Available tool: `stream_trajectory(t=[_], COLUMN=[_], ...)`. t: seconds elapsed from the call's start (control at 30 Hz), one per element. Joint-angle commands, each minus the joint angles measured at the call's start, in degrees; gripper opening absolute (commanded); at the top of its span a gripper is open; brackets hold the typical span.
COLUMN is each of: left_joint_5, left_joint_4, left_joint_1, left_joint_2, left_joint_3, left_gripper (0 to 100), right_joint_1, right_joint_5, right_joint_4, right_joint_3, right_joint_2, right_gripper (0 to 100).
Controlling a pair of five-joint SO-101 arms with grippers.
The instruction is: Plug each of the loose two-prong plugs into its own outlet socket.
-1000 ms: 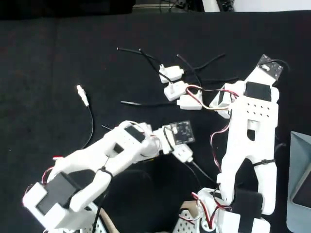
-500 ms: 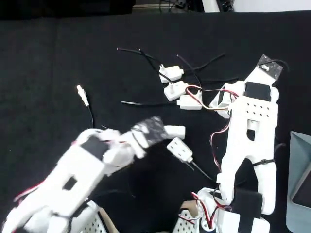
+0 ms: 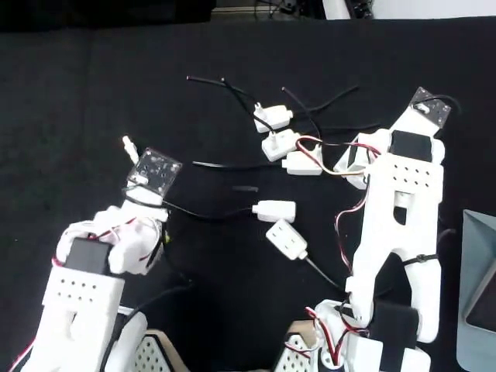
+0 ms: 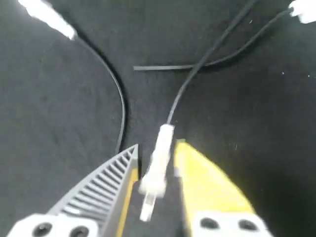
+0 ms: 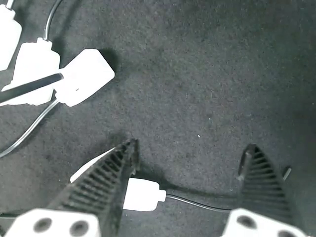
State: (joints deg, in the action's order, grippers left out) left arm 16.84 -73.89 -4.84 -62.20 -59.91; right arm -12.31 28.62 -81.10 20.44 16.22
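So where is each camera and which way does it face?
High view: fixed above, looking down on table, left arm, right arm.
Left wrist view: wrist-mounted, facing table past the left end effector, shut on a plug.
Right wrist view: likewise, past the open right end effector.
Shared by high and right wrist: the white sockets.

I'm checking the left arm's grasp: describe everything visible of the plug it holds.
The white plug is slim, elongated and plastic-looking. It sits between the left gripper's ribbed grey finger and yellow finger, which close on its sides. A thin black cable leaves its far end and runs off across the black table cover. Its prongs are too blurred to make out.
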Motion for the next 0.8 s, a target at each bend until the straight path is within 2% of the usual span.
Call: stream_trajectory(t=[0.0, 0.17, 0.27, 0.33, 0.4, 0.5, 0.7, 0.77], left_joint_5=[-5.3, -10.8, -11.3, -8.0, -1.7, 4.6, 7.1, 8.6], left_joint_4=[0.0, -0.9, -5.5, -7.6, -9.0, -8.4, 1.5, 4.1], left_joint_1=[-0.7, -3.6, -0.9, 0.7, 1.4, 1.4, 1.1, 0.9], left_joint_2=[7.1, 16.2, 16.7, 16.1, 16.3, 17.9, 31.0, 37.1], left_joint_3=[3.6, 9.1, 14.7, 17.1, 17.9, 15.7, 12.4, 13.7], left_gripper=[20, 24, 29, 30, 30, 30, 29, 26], right_joint_1=[-0.6, -0.2, 2.7, 4.9, 6.5, 7.1, 6.9, 6.9], right_joint_5=[-0.4, -0.4, -0.3, -0.2, -0.2, -0.2, -0.2, -0.2], right_joint_4=[0.5, 0.4, 0.2, 0.2, 0.5, 0.5, 0.5, 0.5], right_joint_3=[-0.5, -0.4, -0.3, 0.3, 1.3, 1.6, 1.5, 1.6], right_joint_2=[2.1, 2.1, 2.1, 2.1, 2.4, 2.3, 2.1, 2.1], right_gripper=[31.9, 31.9, 31.9, 31.9, 31.9, 31.9, 31.9, 31.9])
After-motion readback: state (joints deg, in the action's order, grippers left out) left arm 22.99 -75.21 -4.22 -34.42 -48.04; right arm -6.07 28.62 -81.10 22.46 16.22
